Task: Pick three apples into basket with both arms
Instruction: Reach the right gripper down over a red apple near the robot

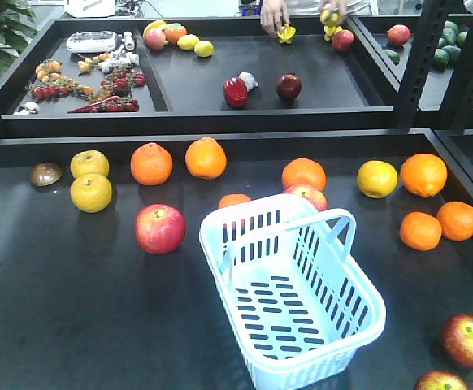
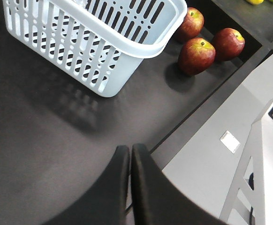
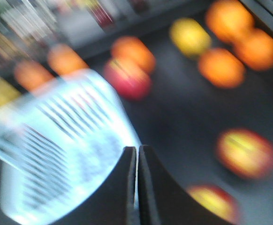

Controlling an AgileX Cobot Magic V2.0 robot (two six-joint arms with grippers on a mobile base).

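The pale blue basket point(image 1: 301, 317) stands empty in the middle of the black table; its corner shows in the left wrist view point(image 2: 103, 51). One red apple point(image 1: 160, 228) lies left of it and another point(image 1: 305, 195) just behind its far rim. Two more apples point(image 1: 469, 340) point(image 1: 441, 382) lie at the front right. The left wrist view shows three apples point(image 2: 197, 55) point(image 2: 228, 43) point(image 2: 191, 23) beyond the basket. My left gripper point(image 2: 131, 147) is shut and empty above bare table. My right gripper point(image 3: 137, 148) is shut and empty near the blurred basket point(image 3: 56, 154). Neither gripper shows in the front view.
Oranges point(image 1: 151, 163) point(image 1: 206, 158) point(image 1: 423, 175) and yellow fruits point(image 1: 91, 192) point(image 1: 377, 179) lie along the back of the table. A raised divider point(image 1: 220, 122) separates a rear tray with more produce, where a person's hands point(image 1: 273, 20) reach. The table's front edge point(image 2: 207, 101) runs beside my left gripper.
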